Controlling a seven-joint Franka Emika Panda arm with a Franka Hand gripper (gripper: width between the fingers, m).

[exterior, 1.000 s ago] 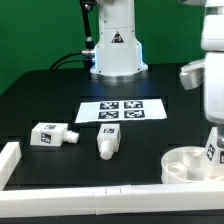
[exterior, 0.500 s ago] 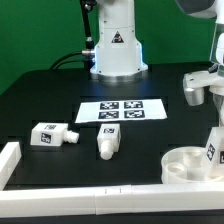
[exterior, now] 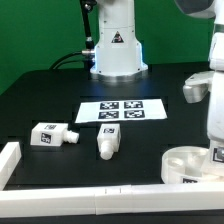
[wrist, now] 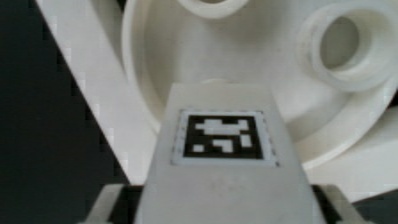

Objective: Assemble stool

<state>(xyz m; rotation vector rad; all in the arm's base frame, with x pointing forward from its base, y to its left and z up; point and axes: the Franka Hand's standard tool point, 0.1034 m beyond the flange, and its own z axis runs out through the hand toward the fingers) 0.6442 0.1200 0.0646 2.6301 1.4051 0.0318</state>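
**Gripper.** Find the gripper [wrist: 226, 204] at the exterior view's right, above the near part of the table [exterior: 40, 100]. Its fingers [wrist: 121, 205] press against opposite sides of the held leg [wrist: 226, 140], so treat the hand as narrow and loaded. In the wrist view the leg's tagged face shows between the two fingers, and the leg runs away from the camera toward the seat [exterior: 176, 172].

**Seat.** The seat lies on the table at the near right of the exterior view, with its rimmed side up. In the wrist view, note two round sockets [wrist: 338, 45] in its floor; a second one is partly cut off by the picture's edge. The held leg stands roughly upright over the right part of the seat, and its tag is visible just above the rim in the exterior view. You cannot tell whether its lower end touches the seat floor.

**Loose parts.**
- The left leg [exterior: 50, 133] lies on its side toward the exterior view's left, with its narrow end pointing right.
- The middle leg [exterior: 108, 142] lies just near of the marker board [exterior: 122, 110], with its narrow end pointing toward the near edge.
- The two legs are well apart from each other and from the seat.

**Fixed items.** The marker board lies flat at the centre, between the robot base [exterior: 115, 50] and the middle leg. White rails [exterior: 90, 205] border the near and left edges of the table.
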